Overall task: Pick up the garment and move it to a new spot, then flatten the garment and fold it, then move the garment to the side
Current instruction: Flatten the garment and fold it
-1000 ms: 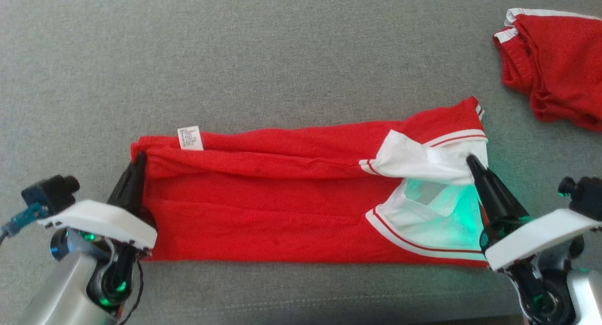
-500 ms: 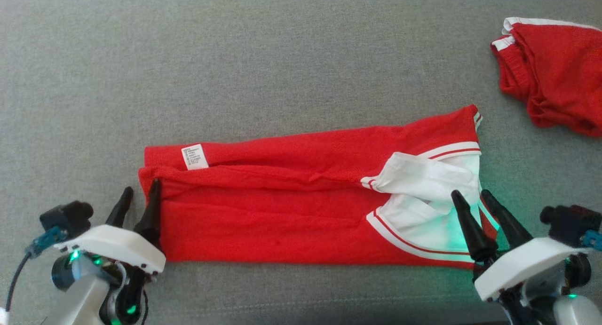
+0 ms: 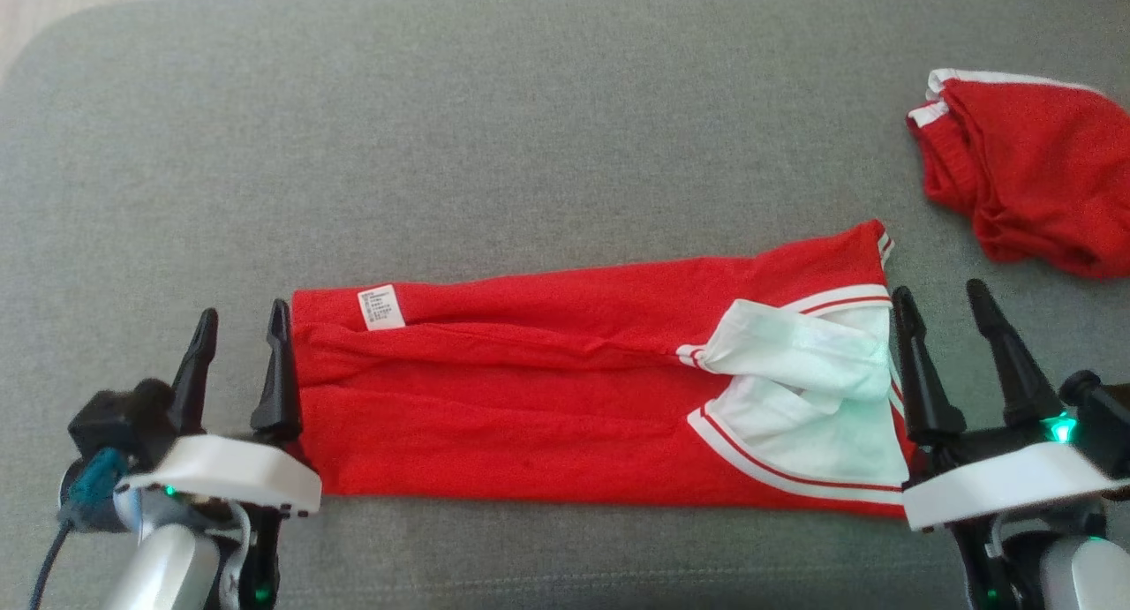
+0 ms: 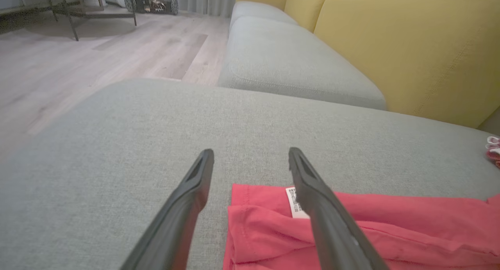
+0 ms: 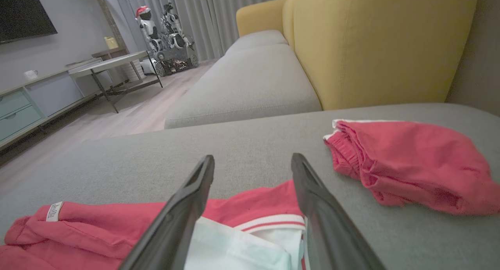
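A grey sofa seat [image 5: 250, 78] lay at twelve o'clock, its yellow backrest [image 5: 371, 43] at two, wooden floor [image 5: 129, 117] and a table [image 5: 107, 63] at ten.

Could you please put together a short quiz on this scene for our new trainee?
1. How do the left gripper and right gripper stand, open or shut?
2. True or false: the white label sits at the folded garment's right end.
3. The crumpled garment lies: A, on the folded one; B, apart, beyond its right end; C, under it.
Key: 1 open, both; 2 false, left end; 3 B.
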{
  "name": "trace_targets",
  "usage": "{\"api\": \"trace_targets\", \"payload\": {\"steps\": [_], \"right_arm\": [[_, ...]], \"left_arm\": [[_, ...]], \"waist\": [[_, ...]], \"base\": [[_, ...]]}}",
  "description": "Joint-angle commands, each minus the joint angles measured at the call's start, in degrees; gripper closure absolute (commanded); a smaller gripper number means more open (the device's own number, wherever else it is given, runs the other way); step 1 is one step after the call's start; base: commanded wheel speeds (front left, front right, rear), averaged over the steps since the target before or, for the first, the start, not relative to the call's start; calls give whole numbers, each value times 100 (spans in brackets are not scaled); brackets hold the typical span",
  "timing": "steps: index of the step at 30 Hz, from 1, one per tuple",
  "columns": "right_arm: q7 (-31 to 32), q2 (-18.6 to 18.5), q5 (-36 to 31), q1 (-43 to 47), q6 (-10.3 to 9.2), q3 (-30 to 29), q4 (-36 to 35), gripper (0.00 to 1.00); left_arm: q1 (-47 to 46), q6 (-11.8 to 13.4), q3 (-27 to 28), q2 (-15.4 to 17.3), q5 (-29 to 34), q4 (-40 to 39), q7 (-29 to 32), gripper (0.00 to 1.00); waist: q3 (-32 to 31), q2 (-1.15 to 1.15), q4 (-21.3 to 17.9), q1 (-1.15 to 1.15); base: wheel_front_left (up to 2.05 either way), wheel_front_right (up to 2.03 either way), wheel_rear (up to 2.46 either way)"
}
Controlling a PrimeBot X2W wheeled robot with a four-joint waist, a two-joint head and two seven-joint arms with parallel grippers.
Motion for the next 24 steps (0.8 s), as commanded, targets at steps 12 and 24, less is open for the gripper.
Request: {"api": "trace_targets", "payload": {"steps": [12,24], "right_arm": [[-398,63,-360,-108,-5,81,16,0],[-378,73,-439,-115,-5,52,182,0]], "left_arm": [[294,211,163,226,523,-742,-13,0],[312,261,68,276,552,-804,121,0]], "waist": [[-284,0,72,0],[-323,0,95,0]], "base": [[0,0,0],[0,0,0]]}}
